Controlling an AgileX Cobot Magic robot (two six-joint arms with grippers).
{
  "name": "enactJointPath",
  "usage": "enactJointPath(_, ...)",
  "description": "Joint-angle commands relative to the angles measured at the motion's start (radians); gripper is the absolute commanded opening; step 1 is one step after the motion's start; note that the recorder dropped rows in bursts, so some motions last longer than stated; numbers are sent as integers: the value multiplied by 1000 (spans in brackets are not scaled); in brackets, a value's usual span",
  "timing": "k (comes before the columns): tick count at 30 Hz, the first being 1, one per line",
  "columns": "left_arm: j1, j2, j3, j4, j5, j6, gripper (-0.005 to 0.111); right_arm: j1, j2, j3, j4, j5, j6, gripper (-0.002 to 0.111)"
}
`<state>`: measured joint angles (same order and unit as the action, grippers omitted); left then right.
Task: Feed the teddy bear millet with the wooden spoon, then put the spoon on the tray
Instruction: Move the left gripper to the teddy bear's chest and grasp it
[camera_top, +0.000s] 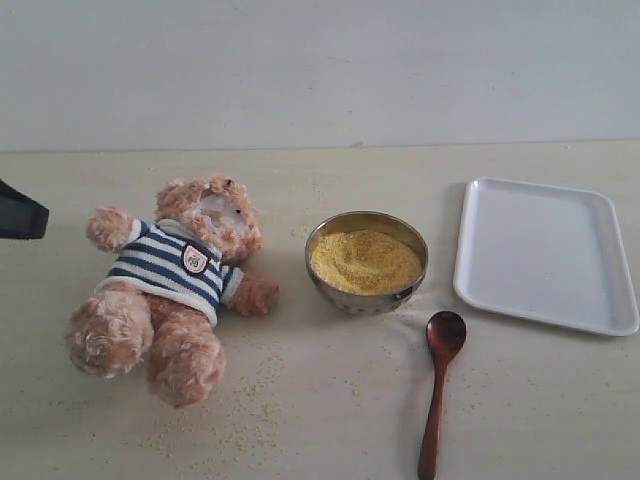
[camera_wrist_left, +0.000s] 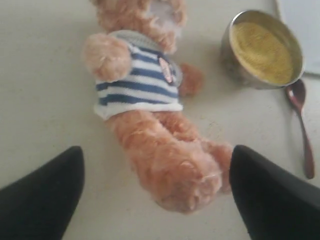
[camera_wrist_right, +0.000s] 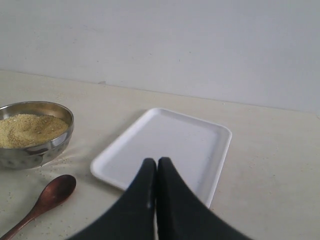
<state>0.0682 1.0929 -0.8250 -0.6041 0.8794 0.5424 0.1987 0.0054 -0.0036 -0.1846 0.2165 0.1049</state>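
Observation:
The teddy bear lies on its back at the left of the table, in its striped sweater. Millet fills the metal bowl at centre. The wooden spoon lies flat in front of the bowl, free of both grippers. The white tray sits at the right, bare. My left gripper is open high beside the bear; only a dark tip shows at the left edge. My right gripper is shut and holds nothing, well in front of the tray.
Loose millet grains lie scattered on the table in front of the bear and round the bowl. A pale wall runs behind the table.

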Motion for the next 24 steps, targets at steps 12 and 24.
enactJointPath(12,76,325,-6,-325,-109,328,76,0,-5,4,-4,-11,-2,0)
enactJointPath(24,74,488,-6,-403,-219,507,85,0,-5,4,-4,-11,-2,0)
